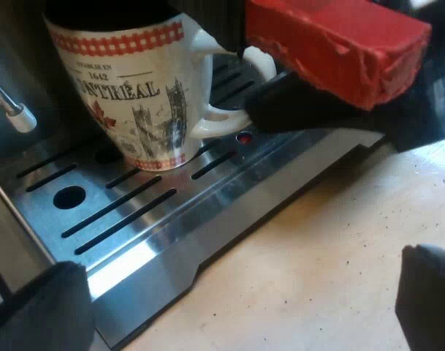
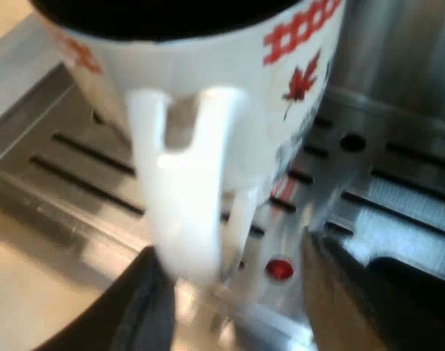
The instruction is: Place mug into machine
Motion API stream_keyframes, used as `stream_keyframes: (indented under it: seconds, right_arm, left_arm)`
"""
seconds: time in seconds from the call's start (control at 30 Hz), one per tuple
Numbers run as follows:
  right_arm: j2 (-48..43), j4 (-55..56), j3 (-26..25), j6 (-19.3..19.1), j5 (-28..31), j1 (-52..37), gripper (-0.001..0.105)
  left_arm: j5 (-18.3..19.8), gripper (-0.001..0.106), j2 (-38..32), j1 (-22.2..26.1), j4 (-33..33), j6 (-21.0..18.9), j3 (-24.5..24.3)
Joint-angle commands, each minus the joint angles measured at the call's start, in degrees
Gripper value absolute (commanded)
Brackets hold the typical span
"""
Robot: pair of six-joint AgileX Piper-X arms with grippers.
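Mug (image 1: 134,95) stands upright on the slotted drip tray (image 1: 134,219) of the machine (image 2: 397,51), base flat on the steel, near the steam wand tip (image 1: 19,117). The mug handle (image 2: 182,212) points outward, toward the worktop (image 1: 317,256), which gives a straight approach from outside the machine. The red end of the holder handle (image 1: 332,44) projects above the mug handle, so access is low over the tray.

Right tool (image 2: 233,252) is at the mug handle and open. Its fingers (image 2: 145,307) straddle the handle, one close against it, the other apart from it with tray showing between. Judgement: the mug's weight rests on the tray, not on the tool.

Left tool (image 1: 240,259) hangs open over the worktop just outside the tray edge, fingers wide apart, holding nothing. This position leaves the right arm's path free.

Judgement: placement looks complete or nearly so. The next move calls for a straight pull-back of the right tool along the handle line. A sideways nudge could turn the mug or slide it on the smooth steel.
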Motion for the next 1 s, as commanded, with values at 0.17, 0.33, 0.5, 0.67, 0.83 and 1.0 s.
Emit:
stream_keyframes:
  seconds: [0.17,0.33,0.5,0.67,0.83,1.0]
  right_arm:
    - [-5.9,8.9,-0.7,-0.7,-0.8,0.1,0.043]
    - [-10.3,16.1,-0.7,-0.7,-0.9,0.1,0.043]
    - [-17.0,25.5,-0.7,-0.7,-0.9,0.1,0.043]
    - [-22.6,31.2,-0.7,-0.7,-0.9,0.1,0.043]
    - [-30.8,39.4,-0.7,-0.7,-1.4,0.1,0.043]
    - [-41.7,45.5,-0.7,4.5,0.8,-0.3,0.043]
  left_arm:
    - [0.2,0.085,0.0,-0.2,-0.6,-0.7,-1.0]
    - [0.2,0.085,0.0,-0.2,1.4,-0.7,-4.4]
    - [0.2,0.085,0.0,-0.2,9.6,-0.6,-10.9]
    - [0.2,0.085,0.0,-0.2,16.3,-0.4,-17.0]
    - [0.2,0.085,0.0,-0.2,22.2,-0.6,-22.8]
    - [0.2,0.085,0.0,-0.2,32.8,-0.7,-30.3]
